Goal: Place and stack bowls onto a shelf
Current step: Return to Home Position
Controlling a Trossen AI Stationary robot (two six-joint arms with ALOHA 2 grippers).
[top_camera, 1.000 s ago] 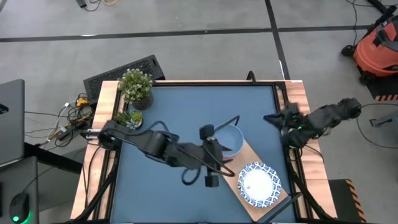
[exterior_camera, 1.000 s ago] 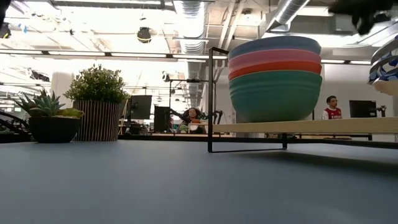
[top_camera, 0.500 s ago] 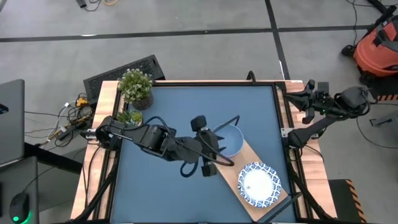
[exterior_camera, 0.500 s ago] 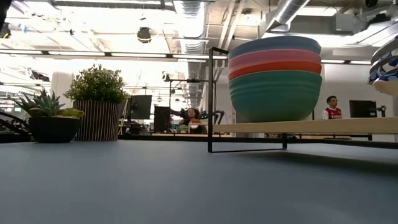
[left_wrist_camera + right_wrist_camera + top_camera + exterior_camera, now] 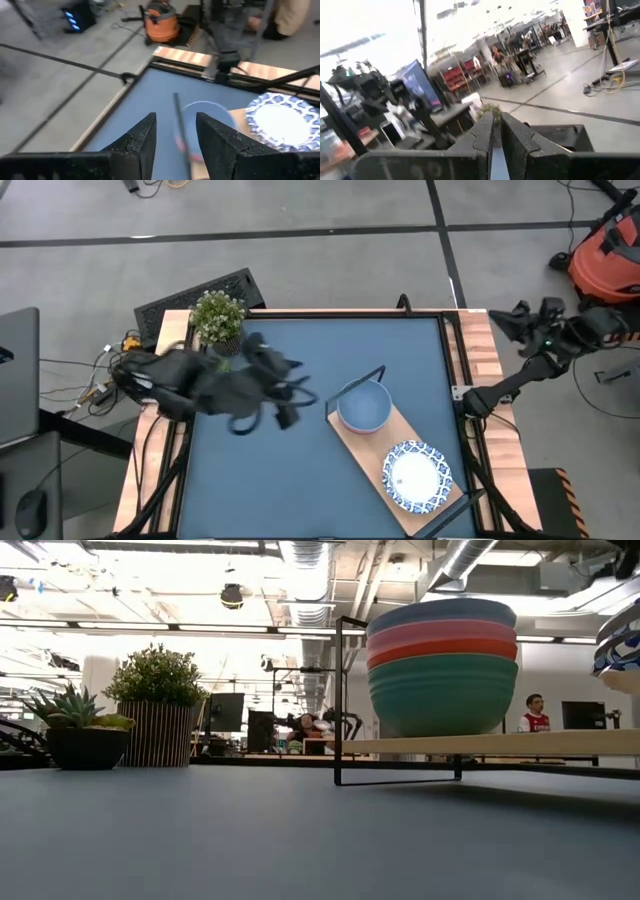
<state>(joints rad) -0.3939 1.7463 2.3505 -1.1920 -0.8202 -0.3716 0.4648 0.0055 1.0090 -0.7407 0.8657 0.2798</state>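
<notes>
A stack of plain bowls (image 5: 363, 407), pale blue on top, then pink, red and green (image 5: 442, 665), sits on the light-wood shelf (image 5: 365, 452) near its black wire frame (image 5: 338, 700). A blue-and-white patterned bowl (image 5: 417, 476) rests on the shelf's near end. My left gripper (image 5: 175, 137) is open and hovers over the table left of the stack, pointing at it (image 5: 204, 111). In the high view it (image 5: 285, 405) is blurred. My right gripper (image 5: 493, 131) is slightly open, raised beyond the table's right edge (image 5: 505, 318).
Two potted plants (image 5: 218, 320) (image 5: 207, 368) stand at the table's far left corner, close to the left arm. Bare blue tabletop (image 5: 260, 480) lies near and left of the shelf. People (image 5: 532, 712) show far off in the room behind.
My left gripper has drawn back from the bowl stack toward the table's left and far side, moving fast. My right arm has swung up and away past the table's right edge, turning outward. The bowls and shelf have stayed put.
</notes>
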